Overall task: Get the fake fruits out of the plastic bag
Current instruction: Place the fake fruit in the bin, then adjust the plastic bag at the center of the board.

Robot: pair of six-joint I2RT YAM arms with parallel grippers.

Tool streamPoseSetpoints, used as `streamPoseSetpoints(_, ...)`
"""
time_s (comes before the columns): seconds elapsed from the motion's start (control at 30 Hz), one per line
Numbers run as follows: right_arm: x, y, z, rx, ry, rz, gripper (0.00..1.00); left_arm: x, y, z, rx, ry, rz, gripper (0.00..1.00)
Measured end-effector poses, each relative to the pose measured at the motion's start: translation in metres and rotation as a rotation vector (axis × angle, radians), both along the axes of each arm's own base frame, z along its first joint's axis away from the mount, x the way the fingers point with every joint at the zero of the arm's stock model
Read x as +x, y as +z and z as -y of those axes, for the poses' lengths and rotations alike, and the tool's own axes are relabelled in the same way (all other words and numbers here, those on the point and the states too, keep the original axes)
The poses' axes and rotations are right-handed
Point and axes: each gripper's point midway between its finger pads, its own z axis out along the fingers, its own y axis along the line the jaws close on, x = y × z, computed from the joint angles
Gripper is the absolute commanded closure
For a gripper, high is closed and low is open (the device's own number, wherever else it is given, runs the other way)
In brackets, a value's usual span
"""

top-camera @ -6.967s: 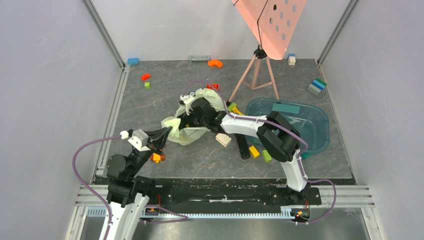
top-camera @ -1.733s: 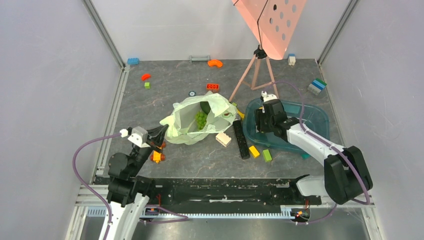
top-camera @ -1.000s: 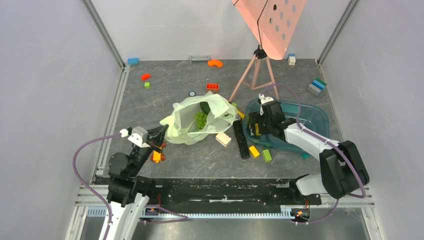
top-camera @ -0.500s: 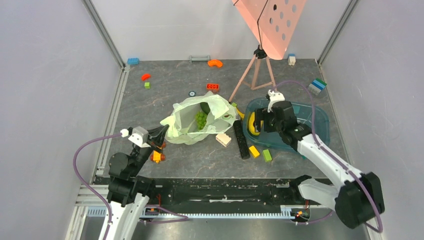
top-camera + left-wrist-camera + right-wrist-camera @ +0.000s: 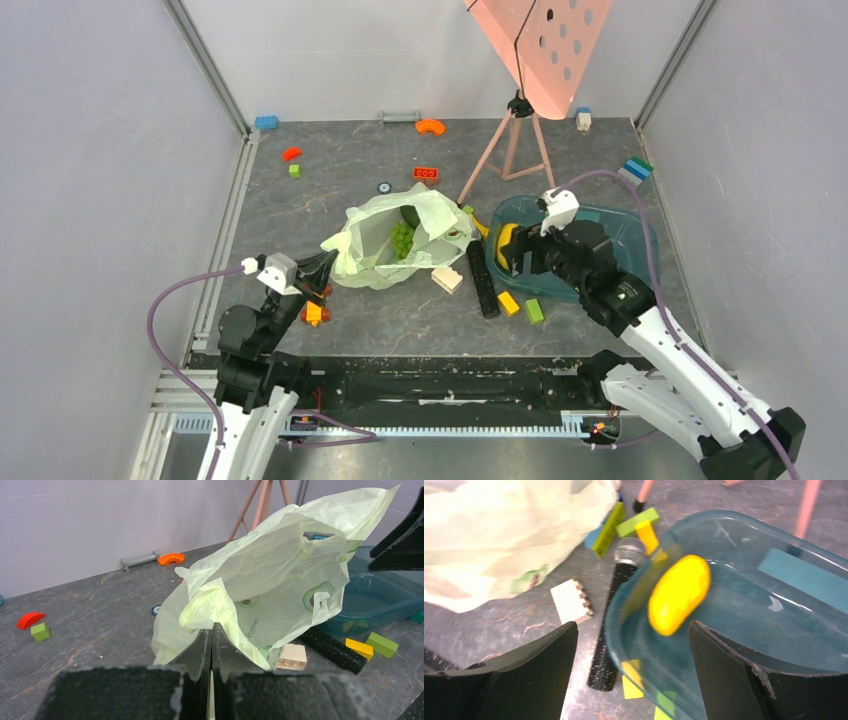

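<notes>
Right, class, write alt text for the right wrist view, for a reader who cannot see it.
A yellow fruit sits in a teal tray, near its left wall, seen between the fingers of the open right pincer. Left of the tray lie a black microphone, small bricks and the bag.

Soft, even light falls from overhead, bright enough that the pale walls (image 5: 100, 150) look flat and shadows on the dark surface (image 5: 350, 300) are faint. The top view is crisp. From the left wrist the bag (image 5: 270, 575) is sharp, but the left tool (image 5: 210, 640) is fuzzy up close. The right wrist view is smeared: the fruit (image 5: 679, 594) blurs, and glare streaks the tray (image 5: 774, 602).
</notes>
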Motion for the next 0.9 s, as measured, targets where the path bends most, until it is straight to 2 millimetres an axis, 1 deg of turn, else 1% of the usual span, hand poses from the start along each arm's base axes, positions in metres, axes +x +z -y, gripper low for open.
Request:
streamPoseSetpoints(0.1, -0.011, 0.013, -0.026, -0.013, 0.080, 0.015, 0.16, 0.000, 0.000, 0.000, 0.000, 0.000, 0.000, 0.98)
streamPoseSetpoints(0.17, -0.015, 0.032, -0.044, -0.009, 0.127, 0.044, 0.17, 0.000, 0.000, 0.000, 0.000, 0.000, 0.000, 0.98)
streamPoseSetpoints(0.27, -0.014, 0.071, -0.066, 0.010, 0.169, 0.099, 0.19, 0.000, 0.000, 0.000, 0.000, 0.000, 0.000, 0.98)
streamPoseSetpoints(0.3, -0.013, 0.090, -0.075, 0.025, 0.182, 0.128, 0.19, 0.000, 0.000, 0.000, 0.000, 0.000, 0.000, 0.98)
streamPoseSetpoints(0.43, -0.014, 0.148, -0.103, 0.084, 0.232, 0.218, 0.24, 0.000, 0.000, 0.000, 0.000, 0.000, 0.000, 0.98)
streamPoseSetpoints(0.5, -0.020, 0.167, -0.120, 0.105, 0.272, 0.245, 0.28, 0.000, 0.000, 0.000, 0.000, 0.000, 0.000, 0.98)
streamPoseSetpoints(0.57, -0.029, 0.180, -0.144, 0.115, 0.328, 0.260, 0.35, 0.000, 0.000, 0.000, 0.000, 0.000, 0.001, 0.98)
streamPoseSetpoints(0.6, -0.034, 0.182, -0.153, 0.114, 0.354, 0.262, 0.39, 0.000, 0.000, 0.000, -0.001, 0.000, 0.002, 0.98)
streamPoseSetpoints(0.63, -0.041, 0.182, -0.169, 0.109, 0.394, 0.258, 0.41, 0.000, 0.001, 0.000, -0.001, 0.000, 0.003, 0.98)
streamPoseSetpoints(0.67, -0.044, 0.180, -0.178, 0.102, 0.418, 0.255, 0.43, -0.001, 0.001, 0.000, -0.001, 0.000, 0.005, 0.98)
streamPoseSetpoints(0.73, -0.055, 0.171, -0.202, 0.082, 0.477, 0.240, 0.47, -0.001, 0.001, 0.000, -0.002, 0.000, 0.006, 0.98)
streamPoseSetpoints(0.77, -0.060, 0.163, -0.213, 0.069, 0.506, 0.227, 0.48, -0.001, 0.001, 0.000, -0.002, 0.001, 0.007, 0.98)
streamPoseSetpoints(0.83, -0.068, 0.149, -0.227, 0.046, 0.551, 0.201, 0.49, -0.001, 0.001, 0.000, -0.002, 0.001, 0.007, 0.98)
streamPoseSetpoints(0.9, -0.072, 0.138, -0.236, 0.031, 0.570, 0.179, 0.50, -0.001, 0.002, -0.001, -0.003, 0.001, 0.010, 0.98)
